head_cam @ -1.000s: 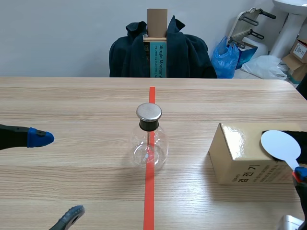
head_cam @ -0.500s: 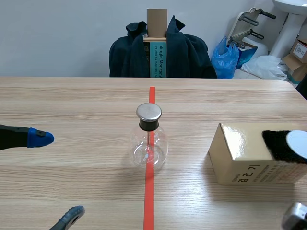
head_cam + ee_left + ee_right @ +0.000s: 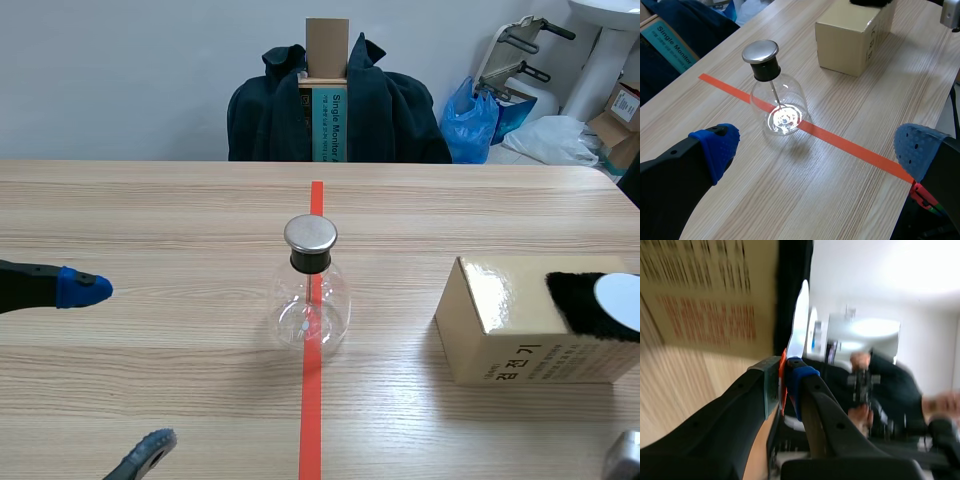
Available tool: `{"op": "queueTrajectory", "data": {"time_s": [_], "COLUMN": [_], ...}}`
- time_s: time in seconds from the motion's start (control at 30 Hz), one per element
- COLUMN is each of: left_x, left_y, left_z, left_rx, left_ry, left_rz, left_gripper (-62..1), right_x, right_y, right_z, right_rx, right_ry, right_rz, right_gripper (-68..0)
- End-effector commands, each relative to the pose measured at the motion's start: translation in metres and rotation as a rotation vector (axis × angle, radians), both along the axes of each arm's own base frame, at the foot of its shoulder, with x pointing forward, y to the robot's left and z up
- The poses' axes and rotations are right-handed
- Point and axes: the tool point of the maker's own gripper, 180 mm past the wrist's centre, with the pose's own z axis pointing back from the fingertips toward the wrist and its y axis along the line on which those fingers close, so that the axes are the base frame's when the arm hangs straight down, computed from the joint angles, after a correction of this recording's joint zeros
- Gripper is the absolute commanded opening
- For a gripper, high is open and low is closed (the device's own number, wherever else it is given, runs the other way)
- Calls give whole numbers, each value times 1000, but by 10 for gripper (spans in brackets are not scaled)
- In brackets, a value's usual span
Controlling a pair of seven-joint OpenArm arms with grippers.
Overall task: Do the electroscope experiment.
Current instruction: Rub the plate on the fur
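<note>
The electroscope [image 3: 312, 290], a clear glass flask with a metal cap and a rod inside, stands on the red tape line mid-table. My left gripper [image 3: 118, 370] is open to its left, well apart from it; in the left wrist view the flask [image 3: 777, 100] stands ahead of the spread blue pads [image 3: 715, 145]. A white disc paddle [image 3: 620, 302] lies against a black fur cloth [image 3: 582, 300] on top of the cardboard box [image 3: 500, 320]. My right gripper [image 3: 782, 375] is shut on the paddle's orange handle, with the white disc [image 3: 799, 322] edge-on beside the cloth [image 3: 792, 285].
The box [image 3: 852, 40] stands to the right of the flask with a gap between them. Behind the table's far edge a chair draped with a dark jacket [image 3: 390, 110] holds a tall carton. Bags and boxes lie at the back right.
The white disc has moved right along the black cloth. The right gripper has slid toward the picture's right edge, almost out of the scene view. The left arm has not moved.
</note>
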Motion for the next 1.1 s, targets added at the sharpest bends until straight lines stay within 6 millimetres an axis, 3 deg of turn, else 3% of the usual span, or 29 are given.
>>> {"op": "queueTrajectory", "data": {"time_s": [0.0, 0.2, 0.43, 1.07], "left_x": [1, 1, 1, 1], "left_y": [-5, -5, -5, -5], "left_z": [9, 9, 9, 9], "left_rx": [-33, -33, -33, -33], "left_ry": [-17, -17, -17, -18], "left_rz": [-5, -5, -5, -5], "left_gripper": [14, 14, 14, 14], "right_x": [1, 3, 2, 2], "right_y": [7, -15, -3, -8], "right_z": [3, 4, 0, 1], "right_rx": [-1, -13, 5, -25], "right_ry": [-9, -18, 3, 1], "right_rz": [39, -89, -26, -42], "right_gripper": [-669, -669, -669, -669]}}
